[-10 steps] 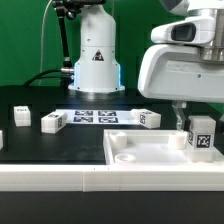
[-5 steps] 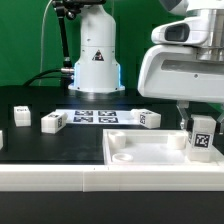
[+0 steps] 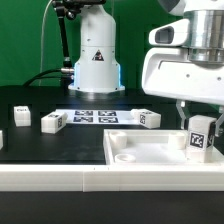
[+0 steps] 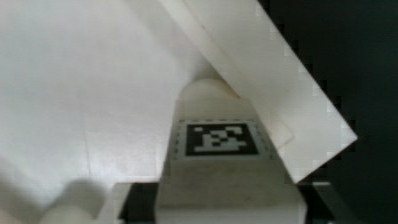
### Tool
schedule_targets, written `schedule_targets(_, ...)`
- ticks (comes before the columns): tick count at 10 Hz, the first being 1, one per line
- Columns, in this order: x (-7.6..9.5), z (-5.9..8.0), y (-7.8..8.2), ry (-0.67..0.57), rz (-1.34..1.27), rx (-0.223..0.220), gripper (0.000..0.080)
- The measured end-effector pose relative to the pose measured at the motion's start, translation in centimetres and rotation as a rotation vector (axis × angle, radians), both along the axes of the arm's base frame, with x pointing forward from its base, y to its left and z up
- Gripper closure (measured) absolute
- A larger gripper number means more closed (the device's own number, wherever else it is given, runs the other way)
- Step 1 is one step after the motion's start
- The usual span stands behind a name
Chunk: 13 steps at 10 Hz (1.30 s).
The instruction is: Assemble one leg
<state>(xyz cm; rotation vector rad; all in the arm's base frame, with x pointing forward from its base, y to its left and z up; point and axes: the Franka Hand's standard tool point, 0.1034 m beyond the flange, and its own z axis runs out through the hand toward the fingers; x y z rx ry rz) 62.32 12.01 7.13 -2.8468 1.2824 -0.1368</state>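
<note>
My gripper (image 3: 199, 118) is shut on a leg (image 3: 200, 138), a small white block with a black-and-white tag, held upright over the right end of the wide white panel (image 3: 140, 150) near its corner. In the wrist view the leg (image 4: 217, 135) runs out from between my fingers (image 4: 143, 203), with the panel (image 4: 80, 90) under it. Four more legs lie on the black table: one (image 3: 146, 118) right of the marker board, one (image 3: 53, 121) left of it, one (image 3: 21, 113) further left, one cut off at the exterior view's left edge.
The marker board (image 3: 95, 116) lies flat in the middle of the table. The white robot base (image 3: 96, 60) stands behind it against a green backdrop. A white ledge (image 3: 60, 178) runs along the table's front edge.
The gripper and the held leg have turned in place over the panel. Nothing else moved.
</note>
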Motion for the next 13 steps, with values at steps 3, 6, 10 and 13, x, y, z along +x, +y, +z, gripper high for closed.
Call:
schedule_targets(3,-0.03,-0.01,-0.09,-0.002,-0.286,0.033,0.0508)
schedule_targets(6,-0.23,0.0,0.06,0.012,-0.602,0.067,0.0508)
schedule_targets(10,-0.22,-0.01,-0.02,0.017,-0.717,0.095,0.0508)
schedule_targets(13,-0.16,0.02,0.0,0.015,-0.637,0.09,0.025)
